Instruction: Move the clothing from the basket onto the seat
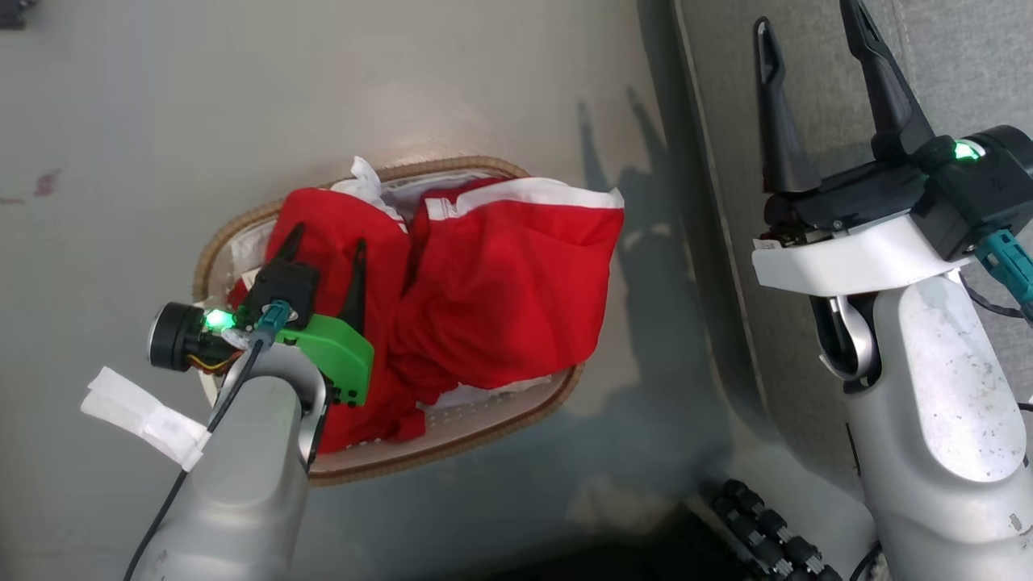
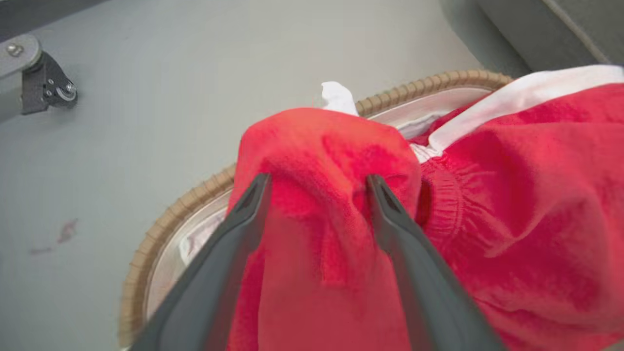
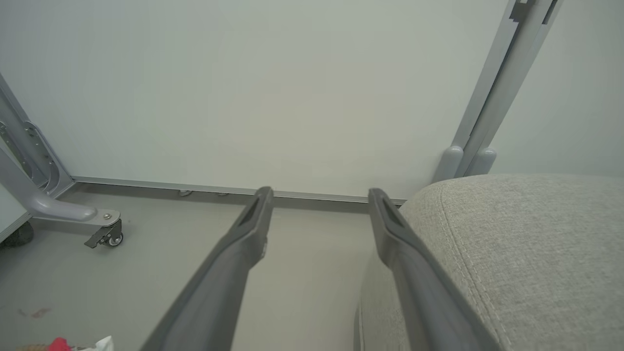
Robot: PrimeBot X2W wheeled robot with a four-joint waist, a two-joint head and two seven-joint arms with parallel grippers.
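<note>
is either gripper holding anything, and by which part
Nothing is held. The left gripper, fingers open, straddles a fold of bright red clothing in the brown-rimmed white basket; the right gripper hangs open and empty by the grey fabric seat.

The pale grey floor (image 1: 323, 81) bears the basket (image 1: 452, 165); the seat (image 1: 968, 64) stands on it nearby, not touching.
</note>
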